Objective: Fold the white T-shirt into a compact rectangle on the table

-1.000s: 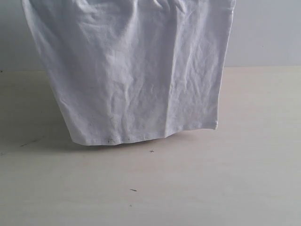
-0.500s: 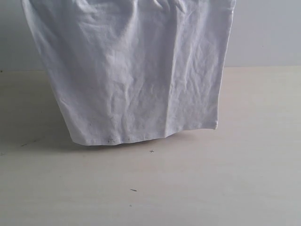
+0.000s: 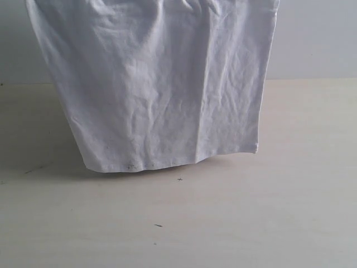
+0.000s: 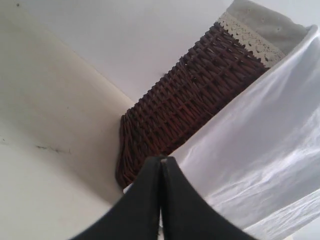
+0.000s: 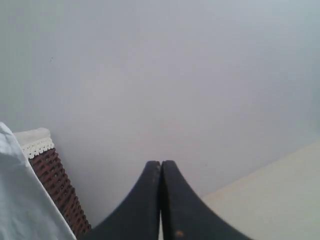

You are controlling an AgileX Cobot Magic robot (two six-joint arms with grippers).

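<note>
Exterior view: white T-shirt [image 3: 162, 89] hangs as 1 wrinkled sheet across the upper middle, its top cut off by the frame, not folded. The hem runs low over the desk [image 3: 268, 212], lower on the left than on the right, with shadow beneath it; whether it touches the desk cannot be told. A few small dark marks [image 3: 158, 225] sit on the desk in front of the hem. Left wrist view: left claw [image 4: 161, 161] closed, 2 black fingers pressed tip to tip, nothing seen between them. Shirt cloth passes just beside it, lying against a dark wicker basket [image 4: 190, 105] with white lace trim [image 4: 247, 37] at its rim. Right wrist view: right claw [image 5: 161, 164] closed likewise, nothing in it, facing a plain grey wall [image 5: 175, 75]; basket and shirt edge lie to 1 side, apart from it
</note>
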